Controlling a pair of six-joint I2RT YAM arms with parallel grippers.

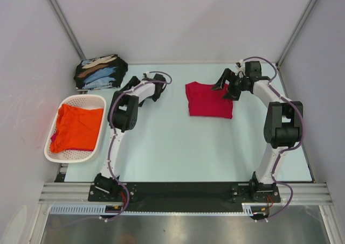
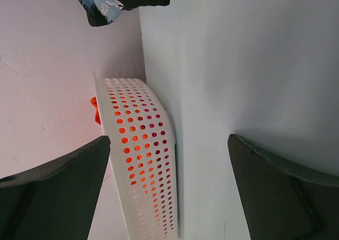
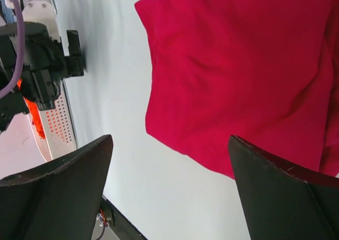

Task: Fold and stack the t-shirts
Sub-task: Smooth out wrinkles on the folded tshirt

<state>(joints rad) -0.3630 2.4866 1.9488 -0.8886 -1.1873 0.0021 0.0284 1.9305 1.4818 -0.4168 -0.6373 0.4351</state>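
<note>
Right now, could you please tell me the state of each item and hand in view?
Red t-shirt: folded, flat on table.
Black t-shirts: folded, stacked.
Basket: upright, not empty.
Orange t-shirt: crumpled inside it.
Left hand: open, empty.
Right hand: open, above red t-shirt.

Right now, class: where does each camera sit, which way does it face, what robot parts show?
Top external: above, behind bases; faces down at table; left arm, right arm.
Left wrist: faces white perforated basket; own fingers.
Right wrist: faces down at crimson t-shirt; own fingers, left arm.
Shared: crimson t-shirt, in top and right wrist.
</note>
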